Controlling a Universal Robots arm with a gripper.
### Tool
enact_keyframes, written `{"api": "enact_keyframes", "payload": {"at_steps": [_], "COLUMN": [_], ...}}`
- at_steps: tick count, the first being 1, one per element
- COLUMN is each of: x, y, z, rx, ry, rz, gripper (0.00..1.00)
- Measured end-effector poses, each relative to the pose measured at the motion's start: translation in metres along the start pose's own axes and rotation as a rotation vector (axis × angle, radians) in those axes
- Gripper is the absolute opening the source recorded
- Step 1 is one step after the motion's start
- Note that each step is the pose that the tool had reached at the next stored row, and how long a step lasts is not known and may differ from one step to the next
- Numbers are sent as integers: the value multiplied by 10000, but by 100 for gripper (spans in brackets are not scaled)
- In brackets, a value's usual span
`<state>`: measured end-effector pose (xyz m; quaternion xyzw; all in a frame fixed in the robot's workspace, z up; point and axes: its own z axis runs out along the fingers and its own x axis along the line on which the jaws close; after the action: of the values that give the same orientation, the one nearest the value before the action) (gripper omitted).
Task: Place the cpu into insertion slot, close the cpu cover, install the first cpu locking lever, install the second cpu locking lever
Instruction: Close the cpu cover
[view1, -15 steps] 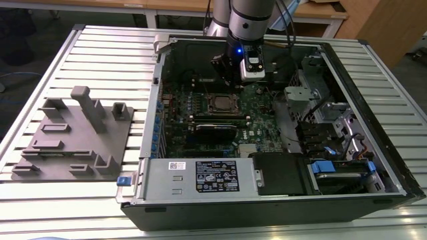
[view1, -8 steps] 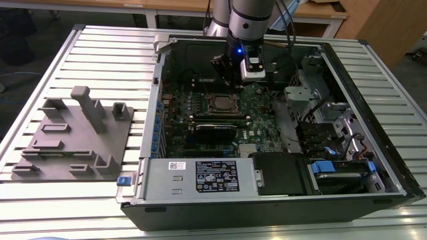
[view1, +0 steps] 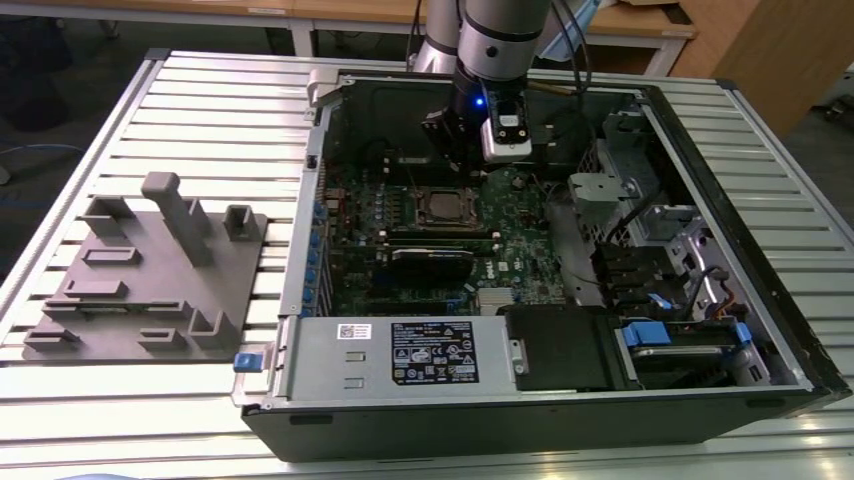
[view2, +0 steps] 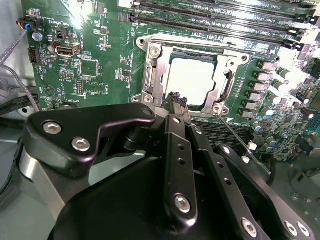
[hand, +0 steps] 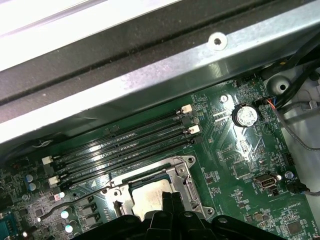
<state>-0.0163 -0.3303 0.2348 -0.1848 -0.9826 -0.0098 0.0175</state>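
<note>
**A:** What could have gone wrong there, starting from the big things?

**B:** The arm reached deep into the open computer case (view1: 747, 200), so the wrist could have struck one of its walls. Below it, the motherboard (view1: 360, 200) was crowded, and a sideways slip could have scraped its small parts.

**A:** And at the socket?

**B:** The cpu (view2: 192, 80) already lay in the insertion slot (view2: 143, 44), with the cpu cover (view2: 150, 75) down around it. The gripper (view2: 176, 99) was just beside one edge of the cover. Its fingers were pressed together and held nothing I could see. Whether it touched the cover, I could not tell. One thin locking lever (view2: 232, 132) stuck out free beside the socket. In the first wrist view another lever (hand: 70, 205) also seemed unlatched. I judged that closed fingertips could slide off such a thin wire, and it might spring back.

**A:** Any writing?

**B:** A large black label (view1: 434, 352) and a small barcode sticker (view1: 354, 332) sat on the grey metal box inside the case. The board carried fine white print. I left all of it unread.
</note>
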Motion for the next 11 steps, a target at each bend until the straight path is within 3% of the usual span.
{"api": "enact_keyframes", "payload": {"at_steps": [7,11], "x": [0,0], "y": [0,0], "z": [3,8], "rx": [-1,12], "ry": [0,3], "rz": [-18,-314], "gripper": [11,11]}}
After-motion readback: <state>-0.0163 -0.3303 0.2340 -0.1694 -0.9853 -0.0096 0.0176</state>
